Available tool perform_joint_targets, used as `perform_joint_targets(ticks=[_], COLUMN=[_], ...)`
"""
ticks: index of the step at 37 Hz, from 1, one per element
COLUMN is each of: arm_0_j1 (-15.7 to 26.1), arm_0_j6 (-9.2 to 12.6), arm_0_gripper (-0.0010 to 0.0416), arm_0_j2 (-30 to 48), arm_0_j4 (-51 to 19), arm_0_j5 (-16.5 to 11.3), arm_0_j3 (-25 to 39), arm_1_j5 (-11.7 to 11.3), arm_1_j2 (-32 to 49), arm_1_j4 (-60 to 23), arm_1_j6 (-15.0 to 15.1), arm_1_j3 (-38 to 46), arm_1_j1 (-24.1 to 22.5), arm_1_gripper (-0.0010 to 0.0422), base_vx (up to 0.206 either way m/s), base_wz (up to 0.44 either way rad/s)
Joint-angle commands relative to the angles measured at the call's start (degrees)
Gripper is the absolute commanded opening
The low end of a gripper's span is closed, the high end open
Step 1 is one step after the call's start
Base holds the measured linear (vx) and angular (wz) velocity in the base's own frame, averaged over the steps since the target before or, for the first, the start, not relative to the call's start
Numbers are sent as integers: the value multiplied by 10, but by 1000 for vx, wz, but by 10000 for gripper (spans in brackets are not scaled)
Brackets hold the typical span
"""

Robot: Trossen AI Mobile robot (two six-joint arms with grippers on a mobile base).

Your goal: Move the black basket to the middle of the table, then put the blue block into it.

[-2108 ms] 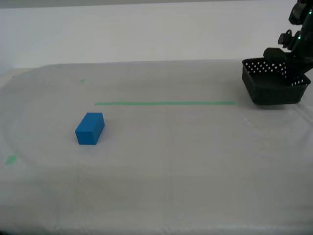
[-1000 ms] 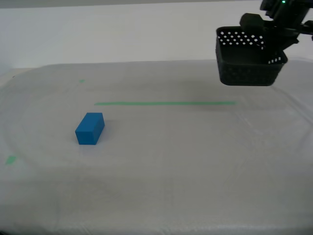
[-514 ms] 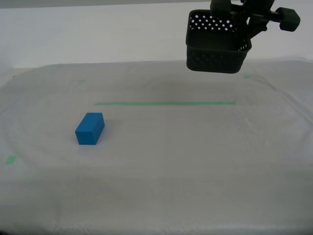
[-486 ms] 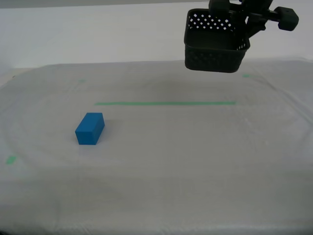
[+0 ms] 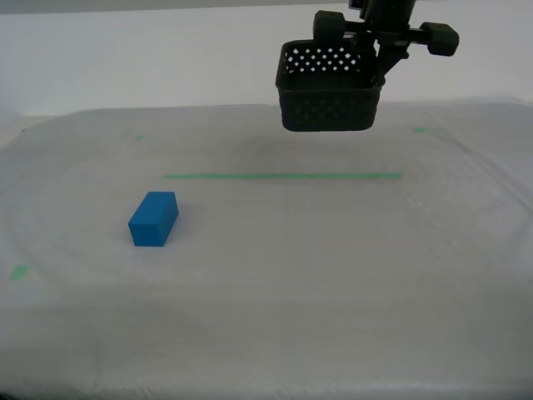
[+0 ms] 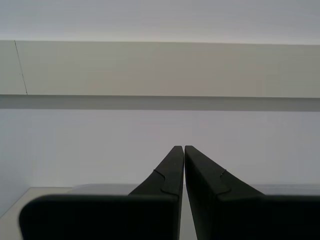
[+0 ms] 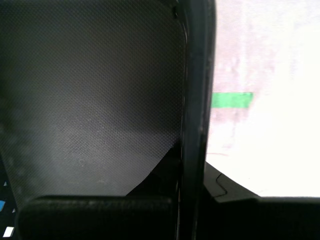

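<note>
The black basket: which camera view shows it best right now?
The exterior view: the whole black basket shows, hanging above the table from my first gripper. The first wrist view shows only its inner floor and one wall up close. The second wrist view shows none of it.

No text, label, brand, number or sign can be read in any view: the black basket (image 5: 326, 100), the blue block (image 5: 153, 218) and the cloth-covered table (image 5: 333, 275) carry no lettering, the table bearing only an unmarked green tape line (image 5: 281, 176) and a few small green tape marks.
</note>
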Motion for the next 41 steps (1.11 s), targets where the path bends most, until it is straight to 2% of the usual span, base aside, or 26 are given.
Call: perform_joint_targets(ticks=[1,16,24,31,41], arm_0_j1=[9,33,45,47,47], arm_0_j6=[10,12,11,9,6], arm_0_gripper=[-1,-1,-1,0,0], arm_0_j2=[30,144,198,226,234], arm_0_j4=[-16,-28,-26,1,34], arm_0_j5=[-7,-41,-40,-39,-9], arm_0_j3=[35,132,171,175,158], arm_1_j5=[0,0,0,0,0], arm_1_j2=[0,0,0,0,0], arm_1_j4=[3,3,3,3,3], arm_1_j6=[2,2,2,2,2], arm_1_j3=[1,1,1,1,1], arm_1_j1=[0,0,0,0,0], arm_1_gripper=[0,0,0,0,0], base_vx=[0,0,0,0,0], base_wz=[0,0,0,0,0])
